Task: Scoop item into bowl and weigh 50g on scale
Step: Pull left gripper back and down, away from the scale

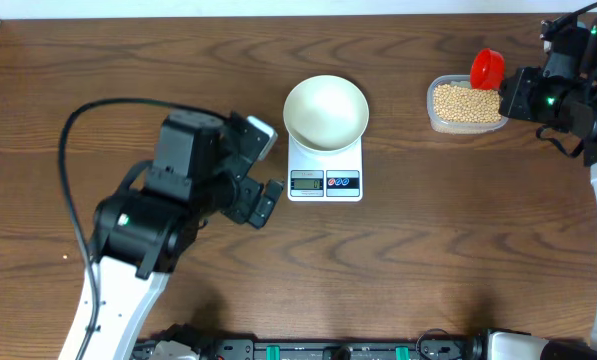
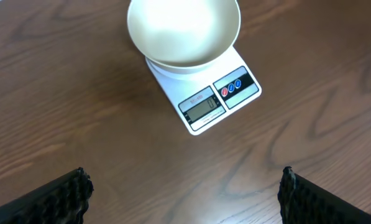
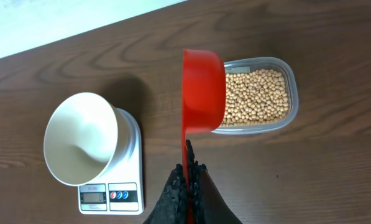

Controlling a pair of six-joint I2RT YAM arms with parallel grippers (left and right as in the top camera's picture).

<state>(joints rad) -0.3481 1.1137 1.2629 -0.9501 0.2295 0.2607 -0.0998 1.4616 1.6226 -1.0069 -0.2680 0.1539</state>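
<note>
The white bowl (image 1: 325,112) stands empty on the white scale (image 1: 325,180) at the table's middle back; both also show in the left wrist view (image 2: 184,31) (image 2: 207,99) and the right wrist view (image 3: 82,138) (image 3: 128,186). Tan beans (image 1: 466,102) fill a clear tub (image 1: 465,124) at the back right, seen in the right wrist view too (image 3: 258,96). My right gripper (image 1: 513,92) (image 3: 188,171) is shut on the handle of a red scoop (image 3: 202,90) (image 1: 486,68), held over the tub's edge. My left gripper (image 1: 263,175) (image 2: 184,186) is open and empty, left of the scale.
A black cable (image 1: 73,150) loops over the table at the left. A rail with fittings (image 1: 328,350) runs along the front edge. Bare wood lies in front of the scale.
</note>
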